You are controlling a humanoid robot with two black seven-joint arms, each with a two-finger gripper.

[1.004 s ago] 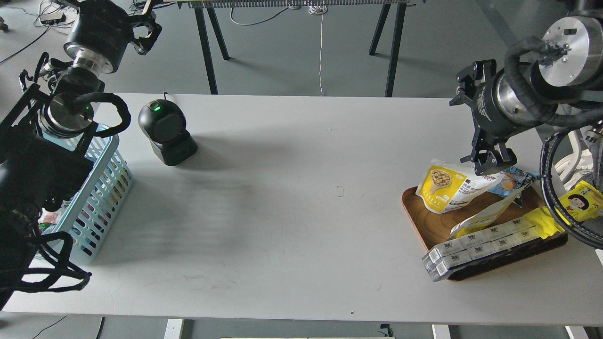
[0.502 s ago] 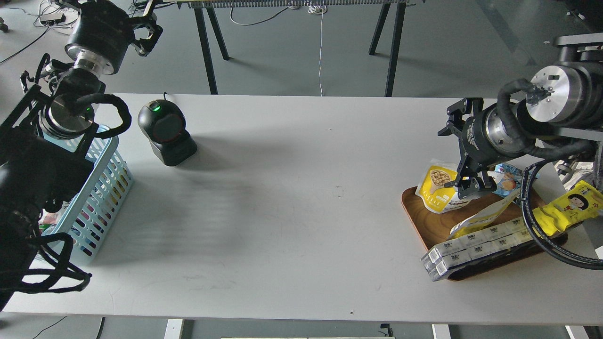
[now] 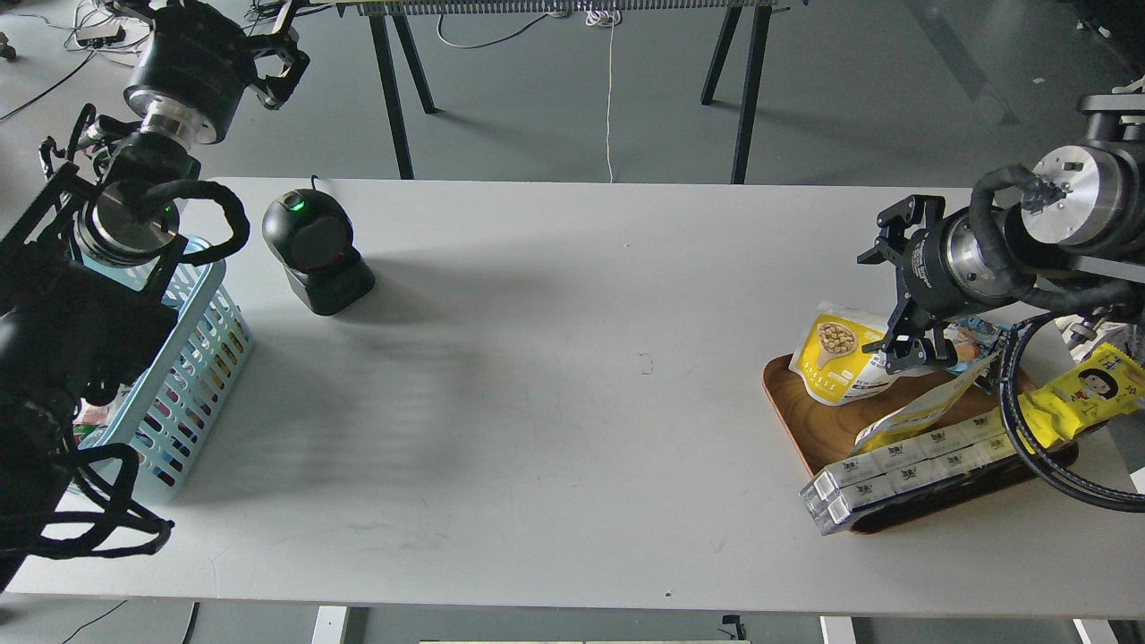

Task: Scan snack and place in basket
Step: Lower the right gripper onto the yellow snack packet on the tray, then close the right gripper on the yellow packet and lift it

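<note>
- Your right tool (image 3: 914,351) is down at the right edge of the snack (image 3: 841,351). Its fingers look still mostly open around that edge, but they are dark and small, so you cannot tell for certain.
- The snack sits at the back left corner of the tray (image 3: 796,413), leaning up, its picture side facing you.
- Your left tool (image 3: 282,63) hangs high above the far left corner of the tabletop (image 3: 572,402), well away from everything. Its fingers appear spread, with nothing between them.
- Progress, as a judgement: the task is at its very start. The snack is not lifted clear of the tray, it is not scanned, and it is not in the basket (image 3: 192,358).
- What is left: lift the snack, carry it across the tabletop to the scanner (image 3: 315,250), show it to the scanner's face, then drop it into the basket at the left edge.
- The scanner shows a green light on top, so it seems ready.
- Count: one snack, one basket, one scanner, one tray.
- Also on the tray: one blue packet (image 3: 971,338) behind the tool, one yellow packet (image 3: 1087,394) with a cartoon face at the right, one long boxed pack (image 3: 903,470) along the front rim, and one more white and yellow pouch (image 3: 926,411) lying between.
- The basket already holds some items; they are too hidden to count.
</note>
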